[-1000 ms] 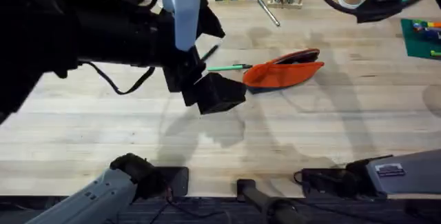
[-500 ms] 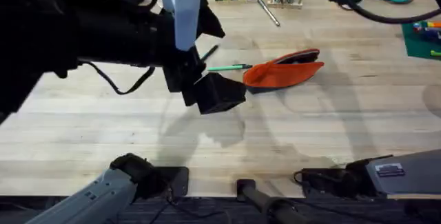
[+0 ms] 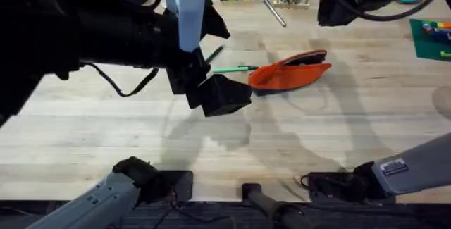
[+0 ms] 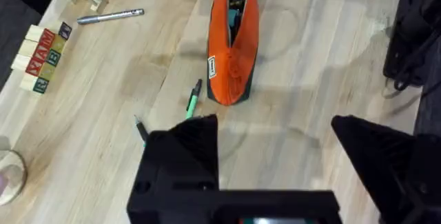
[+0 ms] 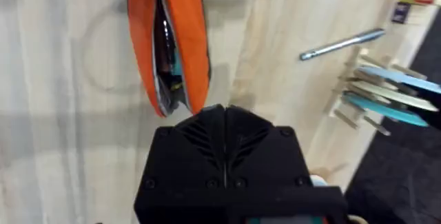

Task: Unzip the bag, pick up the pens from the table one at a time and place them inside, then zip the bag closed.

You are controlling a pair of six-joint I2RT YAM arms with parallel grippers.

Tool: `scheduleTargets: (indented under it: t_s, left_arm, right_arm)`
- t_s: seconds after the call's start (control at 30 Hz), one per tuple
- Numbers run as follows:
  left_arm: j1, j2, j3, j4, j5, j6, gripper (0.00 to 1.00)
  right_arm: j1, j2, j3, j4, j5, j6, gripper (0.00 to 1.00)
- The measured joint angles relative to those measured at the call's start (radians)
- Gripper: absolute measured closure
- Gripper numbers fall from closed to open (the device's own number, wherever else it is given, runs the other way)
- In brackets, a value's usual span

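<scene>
Gaping in the right wrist view, the orange pouch (image 5: pixel 167 45) lies unzipped; right gripper (image 5: pixel 224 124) pressed together empty, left gripper (image 4: pixel 275 131) spread wide.

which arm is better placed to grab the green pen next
Probably left. The left gripper hangs open right by the thin bright green pen, which lies on the wooden table beside the unzipped orange fabric pouch. The right gripper is shut, near the pouch's far end.

The orange bag (image 3: pixel 290 70) lies unzipped on the wooden table (image 3: pixel 338 134); a green pen (image 3: pixel 235 68) rests just beside it, a silver pen (image 3: pixel 275 13) farther back.
</scene>
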State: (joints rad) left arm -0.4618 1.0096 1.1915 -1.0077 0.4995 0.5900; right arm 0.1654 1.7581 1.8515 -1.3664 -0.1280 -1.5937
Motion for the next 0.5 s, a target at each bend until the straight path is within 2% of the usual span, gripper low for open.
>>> scheduleTargets:
  t_s: [0.17,0.5]
  left_arm:
    - [0.0,0.0,0.0,0.0,0.0,0.0,0.008]
    - [0.0,0.0,0.0,0.0,0.0,0.0,0.008]
  right_arm:
    - [0.0,0.041,0.0,-0.007,-0.002,0.027,0.969]
    - [0.0,0.122,-0.008,-0.037,-0.078,0.045,0.971]
